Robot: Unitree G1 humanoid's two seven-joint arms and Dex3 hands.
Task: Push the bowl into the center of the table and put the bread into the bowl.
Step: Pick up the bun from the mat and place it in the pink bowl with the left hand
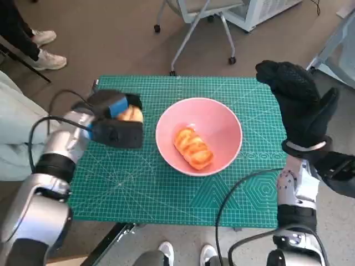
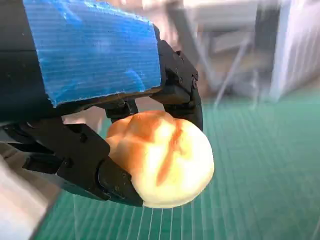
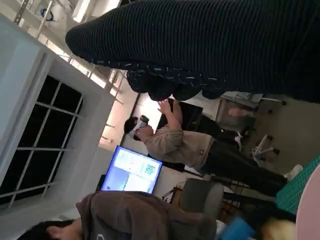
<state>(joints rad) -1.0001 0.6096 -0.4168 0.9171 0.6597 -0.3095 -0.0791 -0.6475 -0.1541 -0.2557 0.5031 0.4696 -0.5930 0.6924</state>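
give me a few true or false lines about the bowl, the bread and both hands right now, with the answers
1. The pink bowl already holds a piece of bread. True.
2. The left hand holds nothing. False: it grips a bread roll.
3. The right hand rests on the bowl's rim. False: it is raised to the right of the bowl, clear of it.
4. The bowl stands on the green cutting mat. True.
5. The held roll is over the bowl. False: it is to the left of the bowl, beside it.
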